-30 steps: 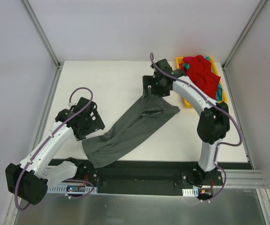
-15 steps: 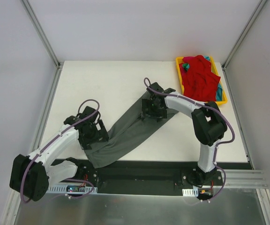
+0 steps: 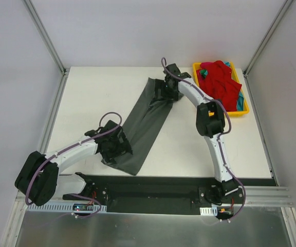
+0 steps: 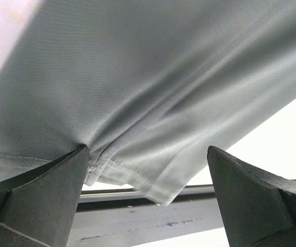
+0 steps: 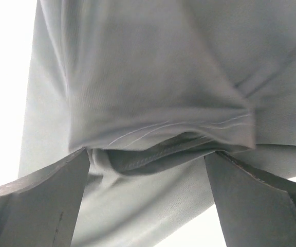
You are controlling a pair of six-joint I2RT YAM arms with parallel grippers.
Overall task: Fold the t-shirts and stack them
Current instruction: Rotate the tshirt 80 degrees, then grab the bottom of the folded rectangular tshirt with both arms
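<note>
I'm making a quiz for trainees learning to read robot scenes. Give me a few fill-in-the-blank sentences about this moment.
1. The grey t-shirt stretches between the left gripper and the right gripper; its far end is at the ____ one.
2. The red t-shirt is heaped in the ____ tray.
3. The number of t-shirts spread on the table is ____.
Missing: right; yellow; one.

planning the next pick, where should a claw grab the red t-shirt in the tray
Probably pinch a raised fold at the top of the red t-shirt, coming straight down from above. It lies bunched in the yellow tray, whose walls block the sides, and the crumpled heap offers ridges to close on.
</note>
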